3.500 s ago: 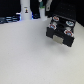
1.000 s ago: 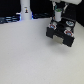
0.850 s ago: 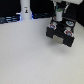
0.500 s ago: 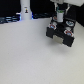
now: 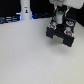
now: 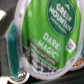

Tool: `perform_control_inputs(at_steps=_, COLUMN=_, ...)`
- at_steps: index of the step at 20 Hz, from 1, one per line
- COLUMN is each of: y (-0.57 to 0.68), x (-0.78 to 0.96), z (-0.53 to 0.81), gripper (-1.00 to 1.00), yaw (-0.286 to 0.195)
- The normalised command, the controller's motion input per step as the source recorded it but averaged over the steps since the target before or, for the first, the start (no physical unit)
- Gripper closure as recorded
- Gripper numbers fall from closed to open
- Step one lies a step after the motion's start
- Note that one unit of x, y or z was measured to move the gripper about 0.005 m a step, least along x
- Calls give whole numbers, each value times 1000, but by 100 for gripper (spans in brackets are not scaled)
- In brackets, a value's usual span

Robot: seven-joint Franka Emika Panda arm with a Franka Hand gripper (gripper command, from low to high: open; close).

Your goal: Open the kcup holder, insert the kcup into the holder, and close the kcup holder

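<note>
The kcup holder [image 5: 63, 34], a black boxy unit with pale handles, stands on the white table at the exterior view's upper right. My gripper [image 5: 58, 18] hangs just above its far left end, shut on the kcup [image 5: 58, 14], which shows as a small white and green pod between the fingers. In the wrist view the kcup's green lid [image 6: 47, 35], printed "Green Mountain Dark Magic", fills most of the picture. Whether a drawer is pulled out I cannot tell at this size.
A tall white bottle-shaped object [image 5: 25, 7] stands at the table's far edge, to the exterior view's left of the arm. The white table [image 5: 30, 55] spreads in front of the holder. Dark clutter lines the back edge.
The gripper, with the kcup in it, moved from the back of the table to above the holder, and in the last second has sunk slightly toward it. The holder has not moved.
</note>
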Motion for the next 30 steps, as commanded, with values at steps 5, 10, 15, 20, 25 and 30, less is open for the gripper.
perform_control_inputs(at_steps=5, y=490, x=377, z=256, gripper=100, yaw=0)
perform_control_inputs(at_steps=10, y=260, x=295, z=96, gripper=100, yaw=-7)
perform_control_inputs(at_steps=15, y=17, x=112, z=-58, gripper=100, yaw=-11)
perform_control_inputs(at_steps=20, y=-31, x=61, z=-216, gripper=100, yaw=-5)
perform_control_inputs(at_steps=25, y=-23, x=65, z=-231, gripper=100, yaw=-7)
perform_control_inputs(at_steps=30, y=1, x=87, z=-183, gripper=100, yaw=-13)
